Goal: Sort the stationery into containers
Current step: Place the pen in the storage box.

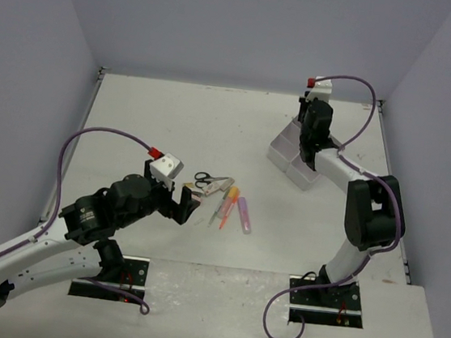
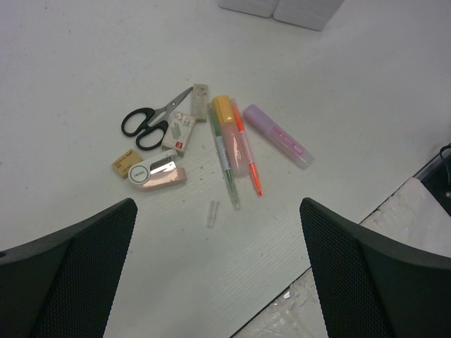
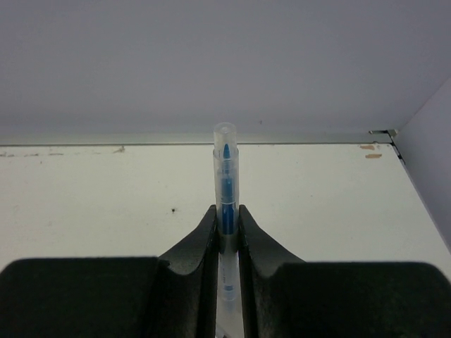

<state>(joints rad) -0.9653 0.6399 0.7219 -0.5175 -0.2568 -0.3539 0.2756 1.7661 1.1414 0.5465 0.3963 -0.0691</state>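
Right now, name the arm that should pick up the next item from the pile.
Left. The left tool is open and faces the scissors and markers close ahead. The right tool is shut on a blue pen over by the white box, far from the pile.

clear plastic pen point(image 3: 225, 176), matt white table point(image 2: 366, 98)

Left hand point(image 1: 191, 206) near scissors point(image 1: 208, 181), right hand point(image 1: 311, 103) at box point(image 1: 285, 156)

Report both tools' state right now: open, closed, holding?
Left tool: open, empty.
Right tool: closed on a blue pen.
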